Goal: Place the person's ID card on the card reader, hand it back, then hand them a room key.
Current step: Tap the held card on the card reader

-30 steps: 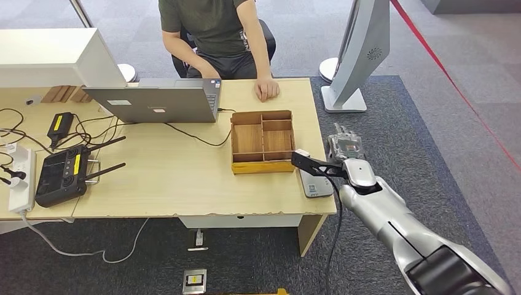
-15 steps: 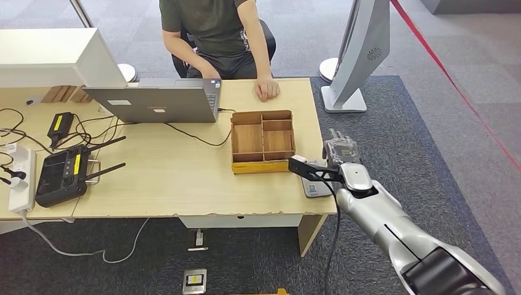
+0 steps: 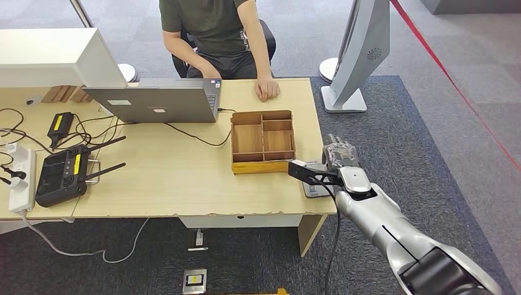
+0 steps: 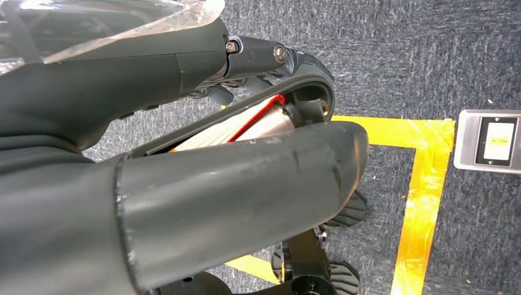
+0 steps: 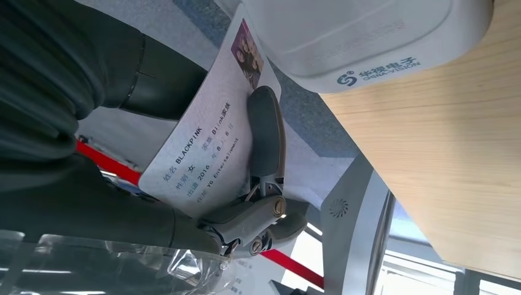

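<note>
My right robot hand (image 3: 340, 155) holds the ID card (image 5: 206, 132), pinched flat between thumb and fingers (image 5: 265, 132), with the printed face showing in the right wrist view. The card hangs just off the right edge of the counter (image 3: 184, 178), its free end close to the white reader (image 3: 314, 184); I cannot tell whether they touch. From the wooden tray (image 3: 262, 141), the reader lies at about four o'clock, and the person's hand (image 3: 266, 90) rests at twelve o'clock, well apart.

I judge the card light, thin, stiff and slick: it will slide between smooth pads if the pinch loosens, and it may flex under hard pressure. The hold sits along one long edge, which leaves most of the card free to lie over the reader's top. To hand it back later I would keep that edge grip, so the person can take the far edge.

The left robot hand (image 4: 184, 184) hangs over the floor, and I cannot tell how its fingers lie.
</note>
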{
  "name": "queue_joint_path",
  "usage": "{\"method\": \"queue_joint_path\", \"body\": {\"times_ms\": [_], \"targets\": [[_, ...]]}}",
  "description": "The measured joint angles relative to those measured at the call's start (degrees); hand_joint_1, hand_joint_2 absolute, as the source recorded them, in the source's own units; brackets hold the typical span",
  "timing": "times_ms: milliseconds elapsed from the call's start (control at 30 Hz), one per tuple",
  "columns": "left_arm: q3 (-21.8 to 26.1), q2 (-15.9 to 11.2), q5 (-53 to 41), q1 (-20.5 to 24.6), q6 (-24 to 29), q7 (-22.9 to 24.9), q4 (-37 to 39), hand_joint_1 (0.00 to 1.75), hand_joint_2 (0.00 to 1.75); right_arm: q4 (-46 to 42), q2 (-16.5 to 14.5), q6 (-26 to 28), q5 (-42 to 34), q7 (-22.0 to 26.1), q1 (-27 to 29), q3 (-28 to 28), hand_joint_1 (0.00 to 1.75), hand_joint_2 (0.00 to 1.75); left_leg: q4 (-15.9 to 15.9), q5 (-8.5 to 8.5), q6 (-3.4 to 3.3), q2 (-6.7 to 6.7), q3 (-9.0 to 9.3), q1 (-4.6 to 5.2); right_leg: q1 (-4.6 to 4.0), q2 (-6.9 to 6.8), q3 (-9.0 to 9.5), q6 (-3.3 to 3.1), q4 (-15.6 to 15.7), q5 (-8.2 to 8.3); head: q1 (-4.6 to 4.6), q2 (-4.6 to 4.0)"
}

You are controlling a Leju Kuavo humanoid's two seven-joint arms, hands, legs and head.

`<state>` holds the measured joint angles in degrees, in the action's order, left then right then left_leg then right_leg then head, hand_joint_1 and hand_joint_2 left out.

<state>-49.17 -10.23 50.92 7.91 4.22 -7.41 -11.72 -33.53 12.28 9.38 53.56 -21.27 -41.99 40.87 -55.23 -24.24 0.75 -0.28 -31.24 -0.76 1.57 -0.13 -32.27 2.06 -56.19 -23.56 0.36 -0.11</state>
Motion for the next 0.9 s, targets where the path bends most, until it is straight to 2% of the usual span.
{"method": "queue_joint_path", "body": {"times_ms": [567, 900], "targets": [[0.0, 0.0, -0.1, -0.3, 0.1, 0.0, 0.0, 0.00, 0.00, 0.8, -0.7, 0.2, -0.6, 1.0, 1.7, -0.2, 1.75, 1.75, 0.0, 0.00, 0.00, 0.03, 0.33, 0.00, 0.00, 0.01, 0.31, -0.01, 0.0, 0.01, 0.00, 0.00], [0.0, 0.0, -0.8, -0.3, 0.1, -0.3, 0.0, 0.00, 0.00, 1.5, -0.7, 0.2, 2.0, -1.1, 2.9, -0.2, 1.75, 1.75, 0.0, 0.01, 0.00, 0.11, 0.29, -0.01, -0.01, 0.10, 0.24, -0.07, 0.0, 0.11, 0.00, -0.01]]}}
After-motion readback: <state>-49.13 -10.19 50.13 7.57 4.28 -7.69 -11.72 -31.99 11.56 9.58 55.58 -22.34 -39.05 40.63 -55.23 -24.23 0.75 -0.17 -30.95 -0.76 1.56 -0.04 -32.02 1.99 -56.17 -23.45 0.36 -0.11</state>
